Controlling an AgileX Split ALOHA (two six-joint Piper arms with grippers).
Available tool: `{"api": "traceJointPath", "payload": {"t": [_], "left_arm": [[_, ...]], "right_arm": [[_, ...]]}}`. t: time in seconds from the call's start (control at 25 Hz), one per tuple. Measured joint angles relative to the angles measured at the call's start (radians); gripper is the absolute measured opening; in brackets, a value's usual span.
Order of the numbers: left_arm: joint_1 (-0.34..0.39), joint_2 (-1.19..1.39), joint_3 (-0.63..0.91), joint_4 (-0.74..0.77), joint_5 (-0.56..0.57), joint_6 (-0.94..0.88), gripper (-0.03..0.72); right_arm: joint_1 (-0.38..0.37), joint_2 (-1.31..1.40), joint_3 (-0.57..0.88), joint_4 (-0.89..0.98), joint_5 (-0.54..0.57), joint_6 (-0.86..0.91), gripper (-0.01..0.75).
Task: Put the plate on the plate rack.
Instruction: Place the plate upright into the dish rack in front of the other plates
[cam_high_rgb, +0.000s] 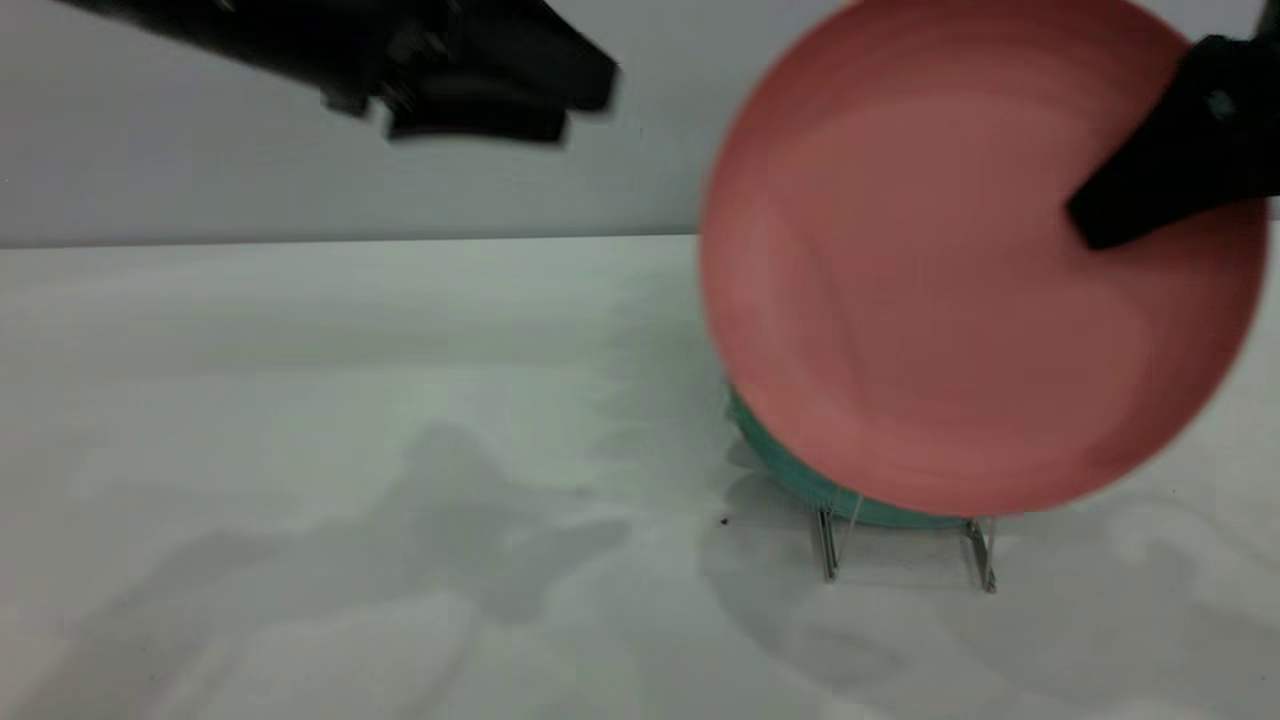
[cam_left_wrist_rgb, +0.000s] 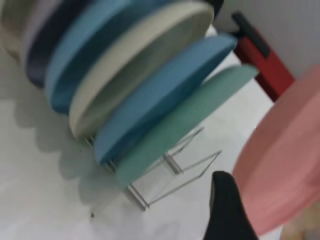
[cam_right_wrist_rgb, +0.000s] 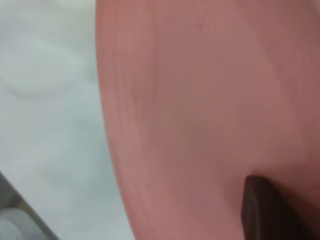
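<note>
One slot open: the plate rack (cam_left_wrist_rgb: 172, 172) shows bare wire loops just in front of the teal-green plate (cam_left_wrist_rgb: 182, 125).
Plate: you carry the plate (cam_high_rgb: 985, 260) upright, airborne, face toward the exterior camera — above and in front of that slot.
Right gripper (cam_high_rgb: 1110, 215): clamped on the plate's rim.
Left gripper (cam_high_rgb: 480, 95): raised, well apart; finger state unreadable.
Next move, likely: lower it edge-first, parallel to the teal plate.

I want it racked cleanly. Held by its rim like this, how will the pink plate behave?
The plate looks rigid and matte, so it probably won't flex or slip much. Gripped at one edge by the right gripper, it may swing. Set down, it could roll unless seated between the plate rack wires.
</note>
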Motion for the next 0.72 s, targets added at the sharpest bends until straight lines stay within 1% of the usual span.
{"api": "traceJointPath", "payload": {"t": [0.12,0.2,0.32,0.4,0.72], "left_arm": [[0.049,-0.037,0.0,0.028,0.027,-0.024,0.483],[0.069,-0.05,0.0,0.053,0.043,-0.04,0.483],[0.083,-0.057,0.0,0.07,0.053,-0.049,0.483],[0.082,-0.059,0.0,0.075,0.055,-0.05,0.483],[0.082,-0.061,0.0,0.076,0.058,-0.052,0.483]], "right_arm": [[0.0,-0.003,-0.018,-0.114,-0.038,0.041,0.117],[0.0,-0.003,-0.035,-0.159,-0.048,0.048,0.117],[0.003,-0.004,-0.067,-0.212,-0.055,0.043,0.117],[0.018,-0.009,-0.084,-0.25,-0.061,0.031,0.117],[0.151,-0.053,-0.102,-0.449,-0.096,-0.002,0.117]]}}
